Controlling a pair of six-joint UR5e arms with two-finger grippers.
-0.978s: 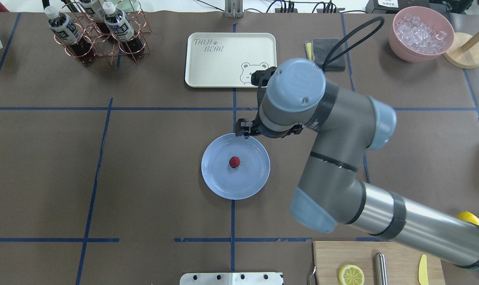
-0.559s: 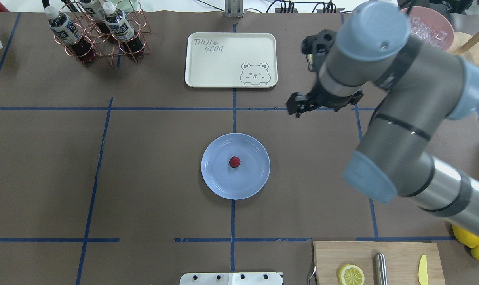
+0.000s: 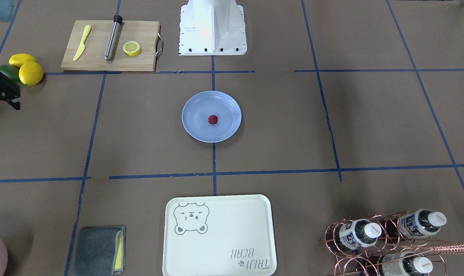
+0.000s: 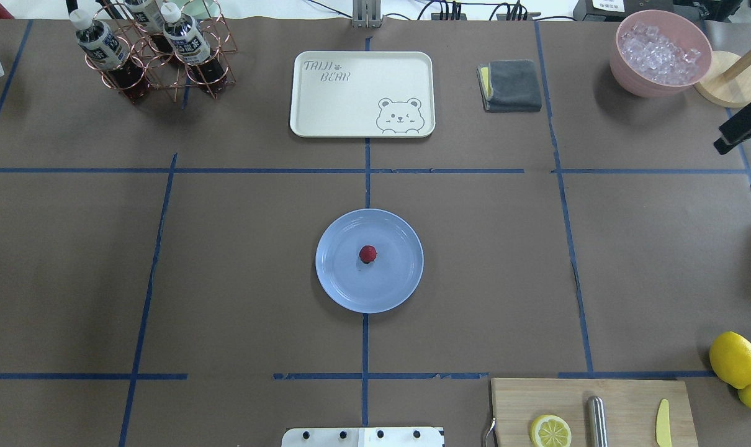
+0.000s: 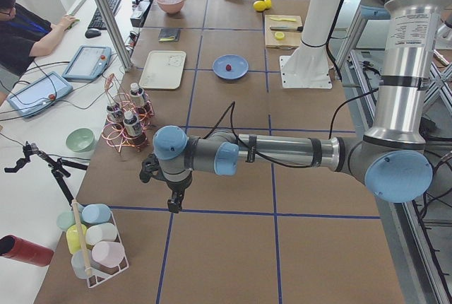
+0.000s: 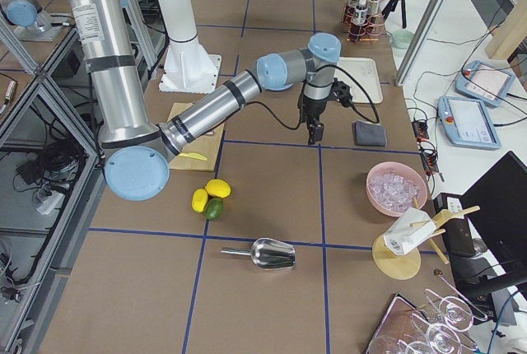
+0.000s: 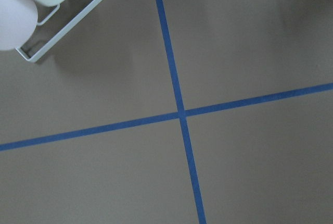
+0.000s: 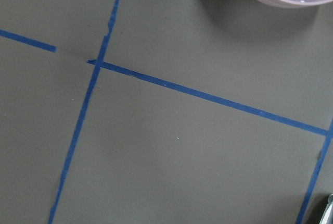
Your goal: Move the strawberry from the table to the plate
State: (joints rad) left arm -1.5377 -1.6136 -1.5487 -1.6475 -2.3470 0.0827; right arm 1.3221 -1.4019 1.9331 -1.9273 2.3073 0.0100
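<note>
The strawberry (image 4: 367, 254) (image 3: 213, 119), small and dark red, lies near the middle of the light blue plate (image 4: 391, 285) (image 3: 226, 128) at the centre of the table (image 4: 239, 261). No gripper is near it. My right gripper (image 4: 721, 147) (image 3: 14, 104) hangs far off at the table's right edge, cut by the frame, its jaws open. In the exterior left view my left gripper (image 5: 174, 205) points down over bare table at the left end; it is open too. Neither wrist view shows fingers.
A cream bear tray (image 4: 361, 93), a bottle rack (image 4: 152, 53), a grey cloth (image 4: 511, 85) and a pink ice bowl (image 4: 660, 53) line the far side. Lemons (image 4: 734, 359) and a cutting board (image 4: 589, 410) sit near right. A person (image 5: 21, 28) sits beyond the table.
The right arm has swung from the plate's far rim to the right, almost out of the overhead view. The strawberry has stayed still on the plate.
</note>
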